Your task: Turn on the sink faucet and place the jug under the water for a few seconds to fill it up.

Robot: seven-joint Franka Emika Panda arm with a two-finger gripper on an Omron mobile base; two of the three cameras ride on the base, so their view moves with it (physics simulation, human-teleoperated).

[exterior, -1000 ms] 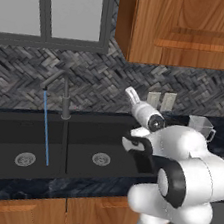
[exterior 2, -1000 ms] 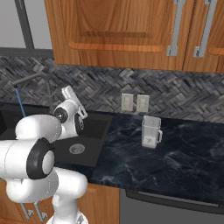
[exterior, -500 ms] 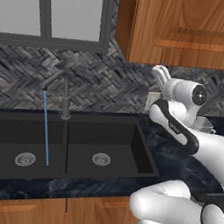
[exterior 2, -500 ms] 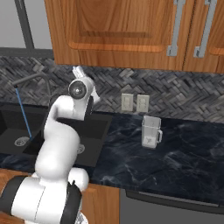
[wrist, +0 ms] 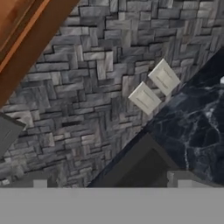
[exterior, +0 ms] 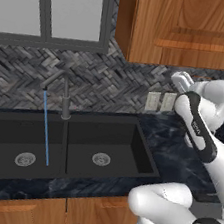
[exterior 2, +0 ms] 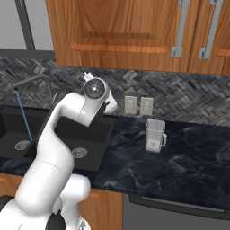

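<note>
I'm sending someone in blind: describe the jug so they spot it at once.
Find the dark marble counter right of the black sink. The jug stands upright there, just below the two pale wall outlets. It is see-through whitish, tapered, with a loop handle, and stands alone.

Place: a home kitchen
Signs: black sink (exterior: 111,134) with faucet (exterior: 63,94), wooden cabinets (exterior 2: 117,31), dark marble counter (exterior 2: 179,166), tiled backsplash (wrist: 87,87)
</note>
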